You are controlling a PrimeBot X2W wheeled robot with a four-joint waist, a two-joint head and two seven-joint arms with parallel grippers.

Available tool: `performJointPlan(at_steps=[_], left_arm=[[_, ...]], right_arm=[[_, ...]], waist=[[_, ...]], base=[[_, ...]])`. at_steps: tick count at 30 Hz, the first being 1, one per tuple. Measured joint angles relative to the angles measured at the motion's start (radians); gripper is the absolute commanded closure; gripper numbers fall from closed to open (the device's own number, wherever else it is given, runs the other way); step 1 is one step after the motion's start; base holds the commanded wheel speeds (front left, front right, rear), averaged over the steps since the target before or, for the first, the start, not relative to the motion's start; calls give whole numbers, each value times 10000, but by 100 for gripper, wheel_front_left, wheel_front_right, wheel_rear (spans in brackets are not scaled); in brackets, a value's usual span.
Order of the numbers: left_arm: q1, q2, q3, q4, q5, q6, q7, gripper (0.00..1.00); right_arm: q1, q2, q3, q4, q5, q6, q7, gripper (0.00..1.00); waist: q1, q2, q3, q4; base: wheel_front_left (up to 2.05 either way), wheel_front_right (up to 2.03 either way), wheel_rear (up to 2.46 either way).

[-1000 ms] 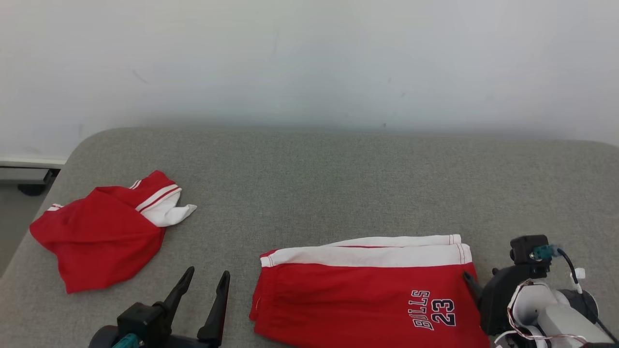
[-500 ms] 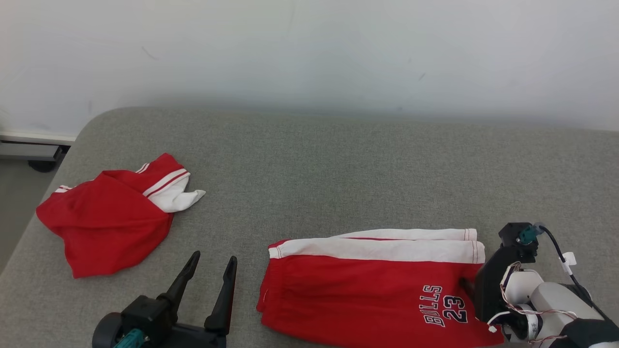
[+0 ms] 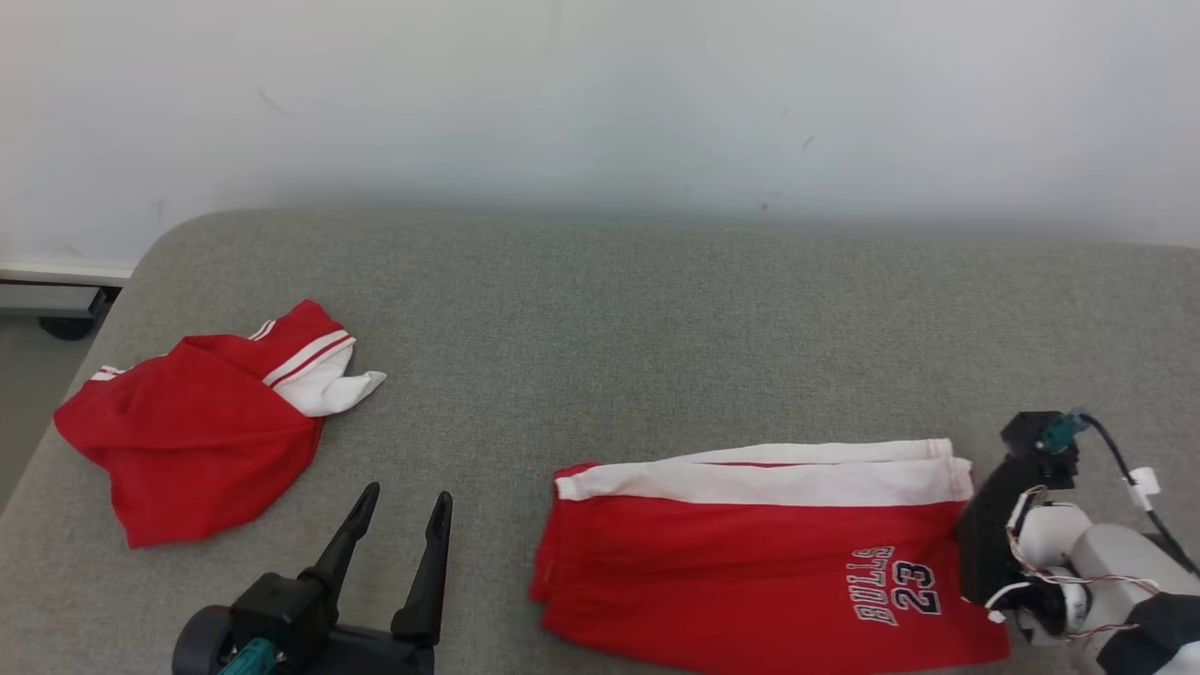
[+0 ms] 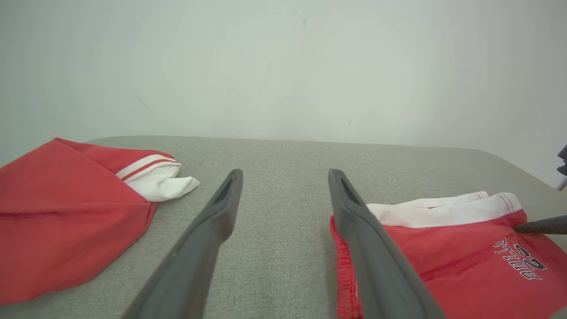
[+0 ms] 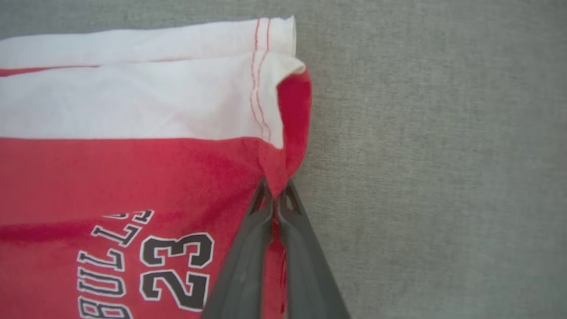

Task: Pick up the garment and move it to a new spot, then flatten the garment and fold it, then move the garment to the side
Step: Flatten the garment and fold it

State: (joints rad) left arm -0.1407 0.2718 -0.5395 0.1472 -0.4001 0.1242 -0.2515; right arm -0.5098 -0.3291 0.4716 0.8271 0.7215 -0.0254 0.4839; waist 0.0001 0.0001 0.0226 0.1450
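Observation:
The garment [image 3: 750, 572], red shorts with a white band and "BULLS 23" print, lies folded flat at the near right of the grey padded table [image 3: 609, 356]. My right gripper [image 5: 275, 188] is shut on the garment's [image 5: 133, 168] red right edge, just below the white band, and the cloth puckers at the pinch. Its wrist [image 3: 1031, 553] sits at the garment's right end. My left gripper [image 3: 405, 497] stands open over bare table to the left of the garment [image 4: 465, 261], with nothing between its fingers [image 4: 212, 230].
A second red garment [image 3: 187, 441] with white trim lies crumpled at the table's left end, near the rounded left edge [image 3: 56, 412]. A pale wall [image 3: 600, 94] runs close behind the table. Grey surface stretches between the two garments and toward the back.
My right gripper has shut on the garment's right edge, and the garment has slid a little to the right. The head view has shifted slightly. The left gripper stays open in place.

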Motion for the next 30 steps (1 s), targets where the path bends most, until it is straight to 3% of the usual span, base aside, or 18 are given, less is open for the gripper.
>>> performJointPlan(at_steps=[5, 11, 23, 30], left_arm=[[237, -96, 38, -4, 13, 0, 0, 0], [346, -213, -46, -4, 13, 0, 56, 0], [548, -477, -228, 245, -38, 0, 226, 0], [550, -550, -234, 274, -50, 0, 267, 0]], right_arm=[[-116, -686, -65, 128, -15, 186, 6, 100], [-84, -201, -755, -449, 1546, 1313, 610, 100], [496, 416, -1530, -2817, 4600, 1457, 3009, 100], [1029, 926, -1425, -4011, 5237, 1455, 3718, 100]], waist=[[0, 0, -76, -161], [0, 0, -190, -496], [-1, -1, -561, -667], [-1, -1, -639, -514]], base=[[0, 0, 0], [0, 0, 0], [0, 0, 0], [0, 0, 0]])
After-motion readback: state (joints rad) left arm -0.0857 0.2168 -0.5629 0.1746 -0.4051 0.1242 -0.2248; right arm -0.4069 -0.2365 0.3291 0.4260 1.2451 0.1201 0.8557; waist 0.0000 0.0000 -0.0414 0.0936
